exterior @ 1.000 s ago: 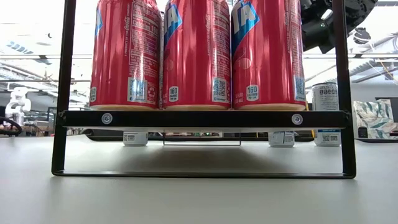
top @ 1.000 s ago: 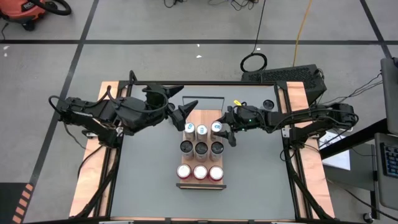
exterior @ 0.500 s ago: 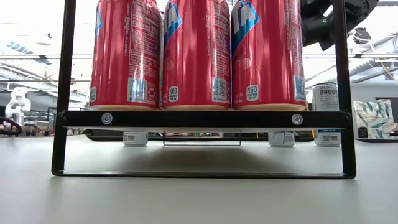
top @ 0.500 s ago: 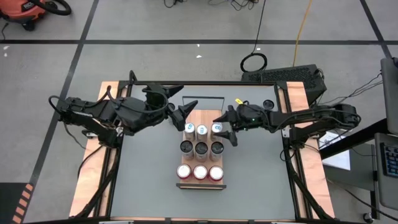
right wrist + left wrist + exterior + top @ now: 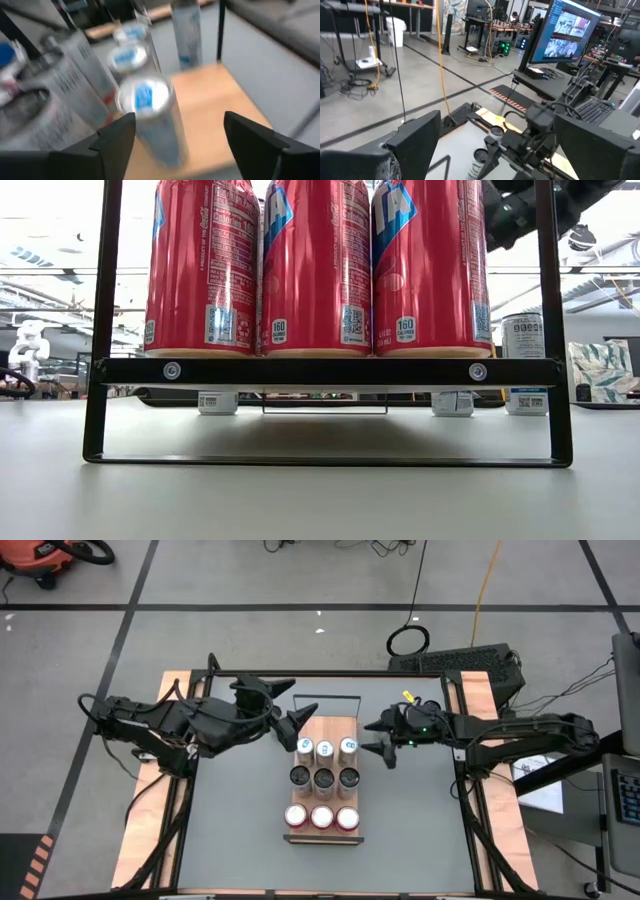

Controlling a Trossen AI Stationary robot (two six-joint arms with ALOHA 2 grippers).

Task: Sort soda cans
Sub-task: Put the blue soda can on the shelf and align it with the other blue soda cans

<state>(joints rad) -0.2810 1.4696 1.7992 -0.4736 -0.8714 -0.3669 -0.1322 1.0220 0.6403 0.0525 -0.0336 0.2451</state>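
right arm: comes in from the right side of the table, stretched nearly level, wrist pointing left at the can rack
right gripper: hangs just right of the far-right slim silver can with a pale top, not touching it; the two dark fingers stand spread with nothing between them, and the wrist view looks down onto that can's blue-marked lid between the fingers
left arm: reaches in from the left, elbow bent back over the wooden side rail, wrist aimed right toward the far-left corner of the rack
left gripper: fingers splayed wide, one toward the far edge and one just beside the far-left silver can, holding nothing
soda cans: nine show from above, standing upright in a three by three block on a flat wooden board mid-table
far row: three slim silver cans, pale shiny lids
middle row: three silver-grey cans with dark tops, round and matte looking
near row: three red cans with silver tops, glossy printed sides with blue bands and small white labels seen from table height
black metal frame: thin square bars, a crossbar with two screws under the red cans
table: smooth grey top, wooden strips down both sides
odd ones out: three more silver-grey cans stand behind the frame, two on the right and one on the left, in the low view
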